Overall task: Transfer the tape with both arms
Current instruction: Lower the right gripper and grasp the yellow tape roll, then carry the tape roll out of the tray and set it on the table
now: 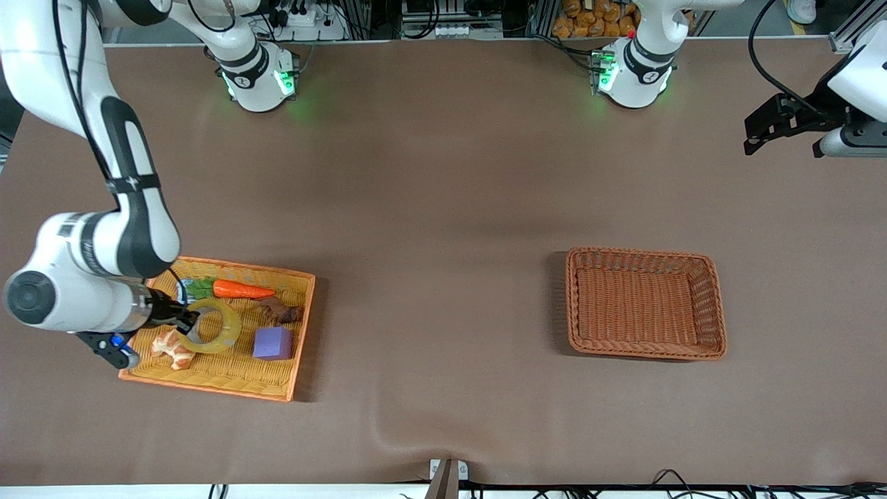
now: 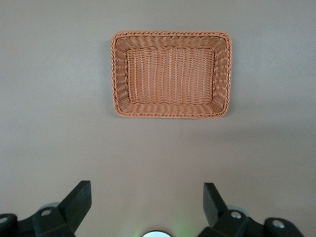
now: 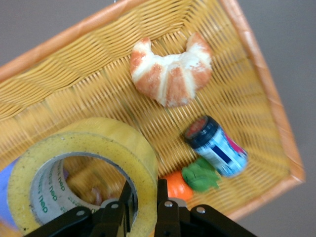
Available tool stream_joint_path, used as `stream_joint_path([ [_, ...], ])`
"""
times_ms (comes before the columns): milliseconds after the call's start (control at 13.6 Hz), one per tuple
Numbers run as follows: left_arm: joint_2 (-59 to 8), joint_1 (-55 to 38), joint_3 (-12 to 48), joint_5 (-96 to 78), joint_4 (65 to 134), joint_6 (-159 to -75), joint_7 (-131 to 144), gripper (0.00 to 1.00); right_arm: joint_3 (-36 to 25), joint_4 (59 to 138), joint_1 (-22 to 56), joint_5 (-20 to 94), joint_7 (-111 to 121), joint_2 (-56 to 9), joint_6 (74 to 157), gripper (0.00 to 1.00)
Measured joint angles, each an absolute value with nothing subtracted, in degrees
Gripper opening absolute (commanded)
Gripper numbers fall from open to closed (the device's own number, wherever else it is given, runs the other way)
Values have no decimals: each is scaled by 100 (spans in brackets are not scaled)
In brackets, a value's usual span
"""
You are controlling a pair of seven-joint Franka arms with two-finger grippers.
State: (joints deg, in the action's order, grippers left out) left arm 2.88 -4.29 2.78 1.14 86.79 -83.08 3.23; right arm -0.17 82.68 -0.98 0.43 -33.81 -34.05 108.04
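The tape (image 1: 220, 326) is a yellowish ring with a grey-white core, held above the yellow basket (image 1: 229, 380) at the right arm's end of the table. My right gripper (image 1: 190, 321) is shut on the tape's wall (image 3: 143, 163), one finger inside the core and one outside. In the right wrist view the roll looks tilted above the basket's weave. My left gripper (image 2: 147, 197) waits high over the table at the left arm's end, open with nothing between its fingers (image 2: 79, 200).
The yellow basket holds a croissant (image 1: 172, 348), a carrot (image 1: 239, 290), a purple cube (image 1: 272, 343), a brown piece (image 1: 280, 312) and a small can (image 3: 217, 148). An empty brown wicker basket (image 1: 646, 350) sits toward the left arm's end.
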Motion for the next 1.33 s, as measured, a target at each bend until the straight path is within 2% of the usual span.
stream_joint_path([
  [221,288,-429,278,114,8693,-8310,323,100,162,7741,99,200,-3497,-3224,9968,0],
  [442,288,-430,279,114,8695,-8314,323,100,343,7677,439,907,-3876,-3095,9801,0],
  [663,288,-430,279,114,8698,-8316,323,100,444,7686,1091,1021,-4496,-3104,9886,0],
  [883,288,-430,280,114,8701,-8319,323,100,459,7766,2037,1021,-5621,-3315,10908,0],
  [1104,289,-431,281,114,8705,-8323,323,100,439,7795,2709,1005,-6390,-3816,12016,0],
  [1178,288,-431,281,114,8707,-8325,323,100,429,7799,2824,1004,-6467,-3980,12324,24],
  [1252,288,-431,281,114,8709,-8328,323,100,422,7800,2898,1005,-6490,-4127,12593,71],
  [1325,288,-432,281,114,8711,-8332,323,100,418,7798,2939,1005,-6493,-4246,12794,100],
])
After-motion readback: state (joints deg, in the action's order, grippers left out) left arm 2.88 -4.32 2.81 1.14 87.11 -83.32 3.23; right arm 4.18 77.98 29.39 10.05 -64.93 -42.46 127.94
